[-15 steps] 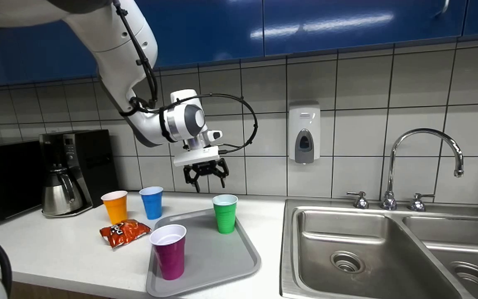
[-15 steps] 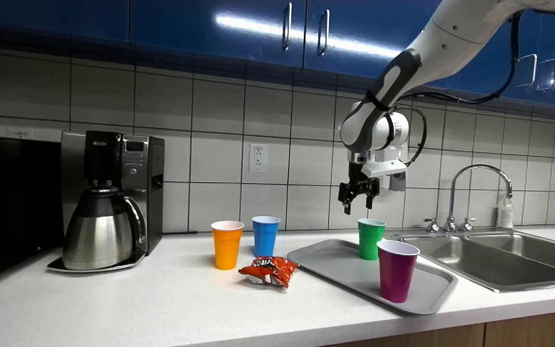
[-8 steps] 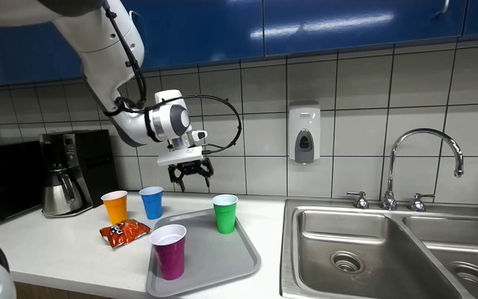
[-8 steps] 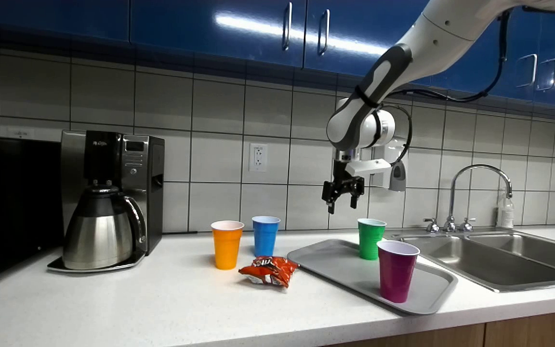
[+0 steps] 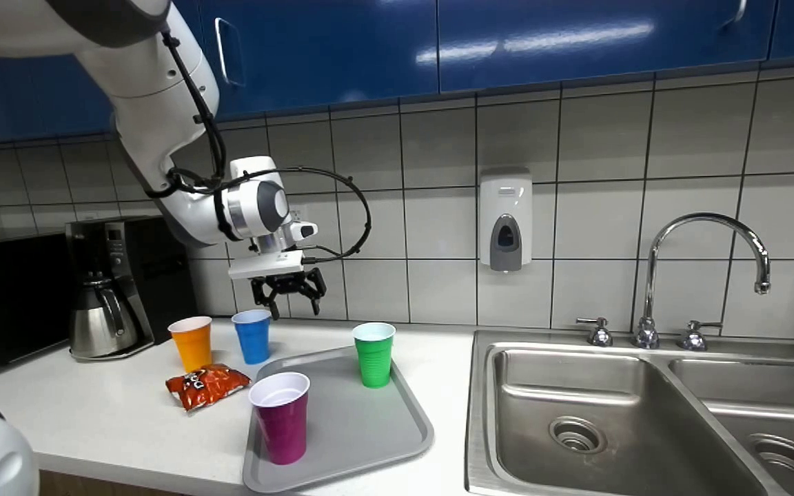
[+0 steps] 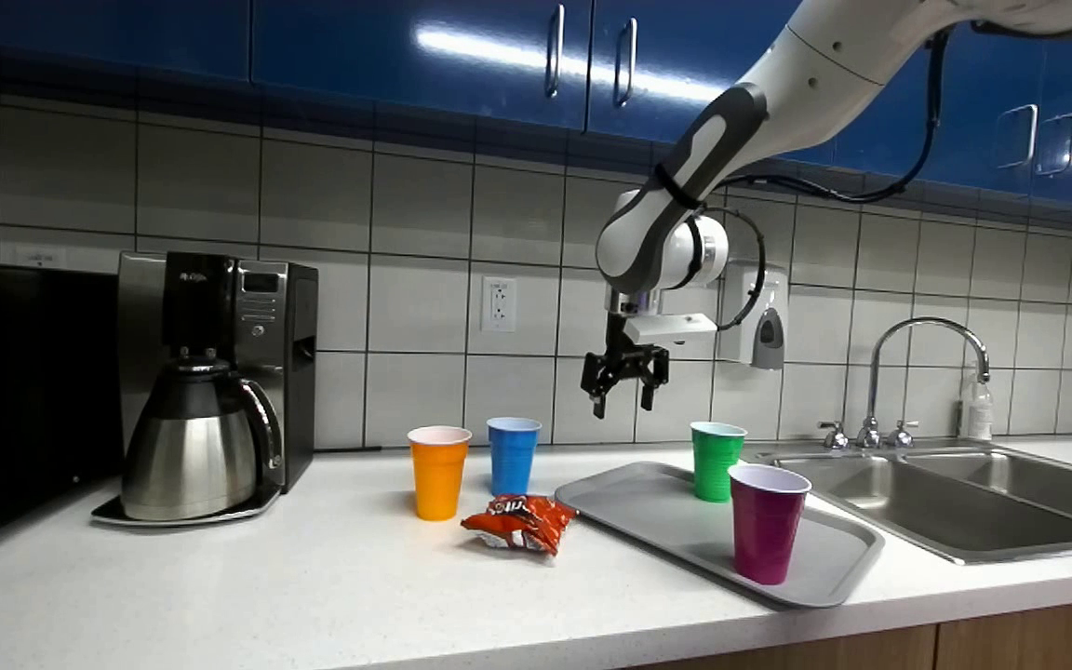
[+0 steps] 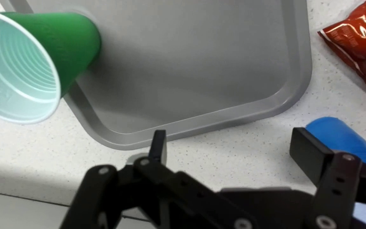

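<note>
The wrist view lets us look into the green cup (image 7: 40, 63), down to the ribs of its pale inside; both exterior views give us mostly its outer wall, where it stands upright on the gray tray (image 5: 349, 427). The wrist view also partly hides the blue cup (image 7: 345, 138) behind one of the black fingers (image 7: 310, 156), while in an exterior view we see it whole, standing on the counter (image 6: 220, 596) just behind the red snack bag (image 6: 525, 523). The orange cup (image 5: 192, 348) and the purple cup (image 5: 287, 427) show only in the exterior views. We find the gripper (image 5: 295, 311) spread wide — its fingers well apart, only air between them — and it hangs above the counter between the blue and green cups, closer to the blue one, touching neither.
</note>
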Tool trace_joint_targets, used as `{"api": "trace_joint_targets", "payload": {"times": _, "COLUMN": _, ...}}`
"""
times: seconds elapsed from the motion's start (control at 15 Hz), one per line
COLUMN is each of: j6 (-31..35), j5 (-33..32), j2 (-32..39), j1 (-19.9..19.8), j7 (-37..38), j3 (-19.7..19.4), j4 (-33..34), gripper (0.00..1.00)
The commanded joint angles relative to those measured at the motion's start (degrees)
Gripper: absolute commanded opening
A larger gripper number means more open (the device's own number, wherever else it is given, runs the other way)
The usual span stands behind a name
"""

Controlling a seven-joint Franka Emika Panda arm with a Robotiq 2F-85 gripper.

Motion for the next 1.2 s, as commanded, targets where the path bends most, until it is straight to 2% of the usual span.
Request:
{"api": "trace_joint_targets", "payload": {"times": 0.0, "j6": -1.74, "j5": 0.67, "j2": 2.59, "j1": 1.35, "j7": 4.77, "j3": 0.25, "j4": 4.30, "gripper": 1.00}}
{"api": "trace_joint_targets", "payload": {"times": 0.47, "j6": -3.08, "j5": 0.10, "j2": 7.77, "j1": 4.73, "j7": 11.80, "j3": -0.43, "j4": 11.77, "gripper": 1.00}}
{"api": "trace_joint_targets", "payload": {"times": 1.13, "j6": -4.95, "j5": 0.06, "j2": 14.03, "j1": 7.61, "j7": 16.48, "j3": -1.33, "j4": 19.84, "gripper": 1.00}}
